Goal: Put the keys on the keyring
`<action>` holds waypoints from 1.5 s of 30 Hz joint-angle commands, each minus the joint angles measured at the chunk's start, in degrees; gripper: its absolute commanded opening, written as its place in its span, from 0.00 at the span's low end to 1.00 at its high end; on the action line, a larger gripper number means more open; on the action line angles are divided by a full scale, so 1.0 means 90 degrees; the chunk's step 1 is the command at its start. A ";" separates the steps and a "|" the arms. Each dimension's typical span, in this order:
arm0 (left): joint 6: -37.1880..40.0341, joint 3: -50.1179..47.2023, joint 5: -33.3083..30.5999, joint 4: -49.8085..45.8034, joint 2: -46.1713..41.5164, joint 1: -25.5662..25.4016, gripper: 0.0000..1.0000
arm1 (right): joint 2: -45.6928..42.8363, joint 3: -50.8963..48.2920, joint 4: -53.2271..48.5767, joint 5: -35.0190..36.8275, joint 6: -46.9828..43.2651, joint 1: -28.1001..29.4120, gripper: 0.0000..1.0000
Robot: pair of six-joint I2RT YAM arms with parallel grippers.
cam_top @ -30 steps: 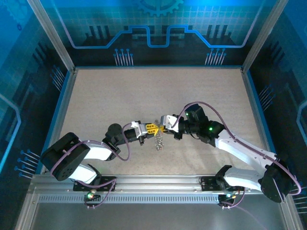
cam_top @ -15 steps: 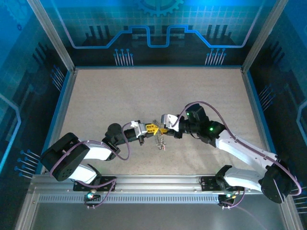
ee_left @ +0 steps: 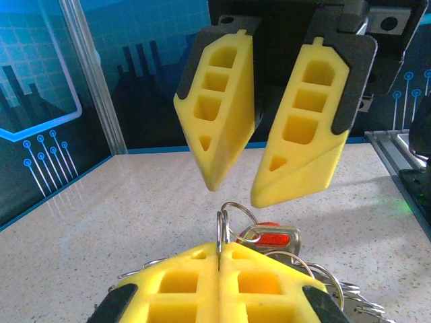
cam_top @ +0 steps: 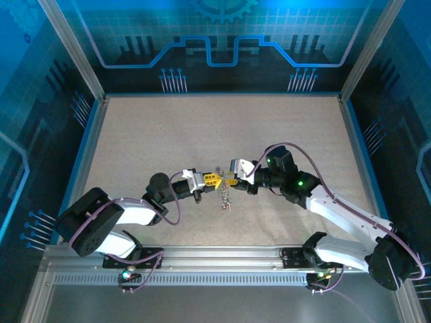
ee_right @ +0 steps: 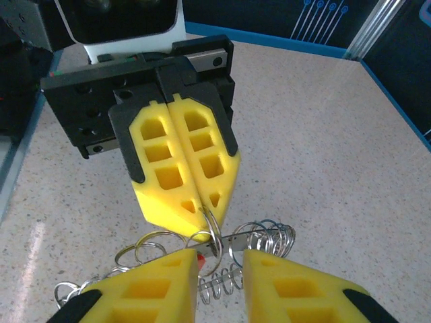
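Observation:
My left gripper [ee_left: 219, 258] is shut on the keyring [ee_left: 221, 225], a thin silvery split ring standing on edge between its yellow fingertips. Just behind that ring lies the key [ee_left: 273, 237], red-headed in a silvery frame, with a wire loop running to it. My right gripper [ee_right: 221, 262] is open, and the pinched keyring [ee_right: 214, 229] stands in the gap between its fingertips, touching neither. A sliver of the red key [ee_right: 201, 256] shows beside its left fingertip. From above, the left gripper [cam_top: 215, 180] and right gripper [cam_top: 228, 180] meet tip to tip at mid-table.
A bunch of several linked silvery rings [ee_right: 269, 235] hangs from the held ring well above the speckled table [cam_top: 222, 128]; from above, the ring bunch [cam_top: 223, 197] hangs below the two grippers. Blue walls and aluminium posts [cam_top: 71, 50] fence the table.
The right gripper has gone from shut to open and drawn back slightly to the right. The left gripper has kept its pinch on the ring and shifted little.

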 commanded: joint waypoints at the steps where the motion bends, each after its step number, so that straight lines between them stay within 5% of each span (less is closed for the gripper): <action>1: -0.0021 0.0171 0.0183 0.0400 -0.0149 0.0053 0.00 | 0.0120 0.0150 0.0032 -0.0358 0.0106 -0.0069 0.27; 7: -0.0015 0.0144 0.0165 0.0400 -0.0209 0.0052 0.00 | 0.0316 0.0222 -0.0160 -0.0111 0.0220 -0.0111 0.22; 10: 0.0002 0.0149 0.0143 0.0398 -0.0185 0.0051 0.00 | 0.0434 0.0307 -0.0254 -0.0291 0.0423 -0.0247 0.07; 14: -0.0014 0.0133 0.0190 0.0405 -0.0217 0.0045 0.00 | 0.0621 0.0474 -0.0521 -0.0467 0.0595 -0.0367 0.00; 32: -0.0076 0.0200 0.0291 0.0400 -0.0215 0.0042 0.00 | 0.1185 0.0726 -0.0270 -0.0905 0.0686 -0.0116 0.00; 37: -0.0048 0.0155 0.0271 0.0400 -0.0202 0.0044 0.00 | 0.0915 0.0493 -0.0096 -0.0925 0.0441 -0.0106 0.17; 45: -0.0047 0.0160 0.0303 0.0400 -0.0253 0.0044 0.00 | 0.0576 0.0292 -0.0044 -0.0954 0.0153 -0.0126 0.18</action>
